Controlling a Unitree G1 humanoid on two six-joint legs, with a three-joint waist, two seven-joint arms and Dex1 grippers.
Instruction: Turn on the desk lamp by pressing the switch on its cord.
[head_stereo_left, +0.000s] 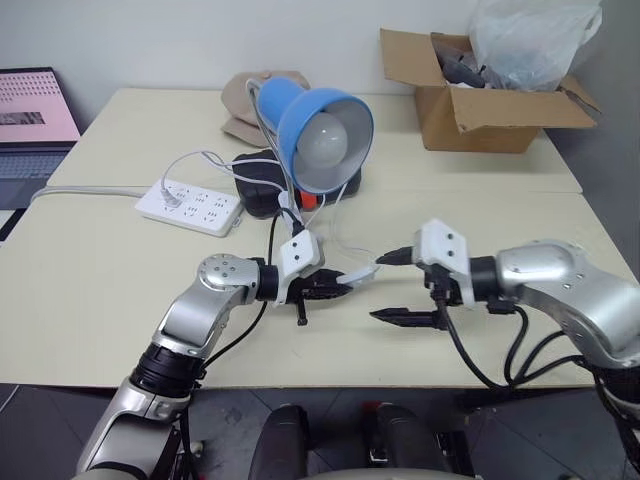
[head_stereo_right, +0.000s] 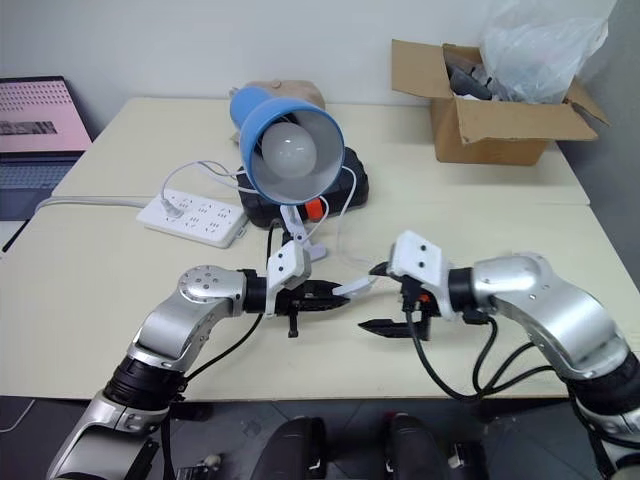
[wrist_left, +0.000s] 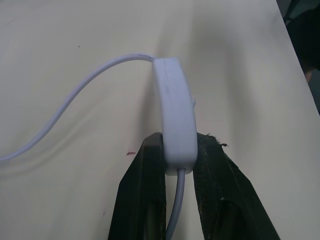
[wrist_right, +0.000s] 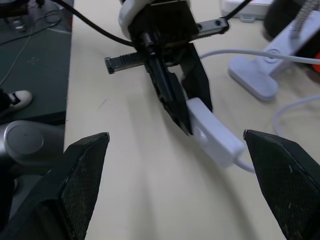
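Switch (head_stereo_left: 362, 275) first: you have it off the tabletop (head_stereo_left: 100, 300), low in the middle of the head-camera frame, pinched at one end by your left hand (head_stereo_left: 340, 284). That hand is squeezed shut on it. Its free end sticks out toward the right of the frame, at your right hand (head_stereo_left: 394, 286). So its long side lies nearly flat, running left to right, tipped up a little at the free end. In the right wrist picture a small round button (wrist_right: 201, 134) shows on its flat face.

Your right hand is wide open, with one finger above and one below, just beside the switch's free end. It holds nothing.

So the grabbing part looks done. The pressing part is still left.

Farther back, the cord (head_stereo_left: 345, 205) loops up toward the middle of the frame. Behind it the desk lamp (head_stereo_left: 322, 135) points its bulb at you, and the bulb looks unlit.
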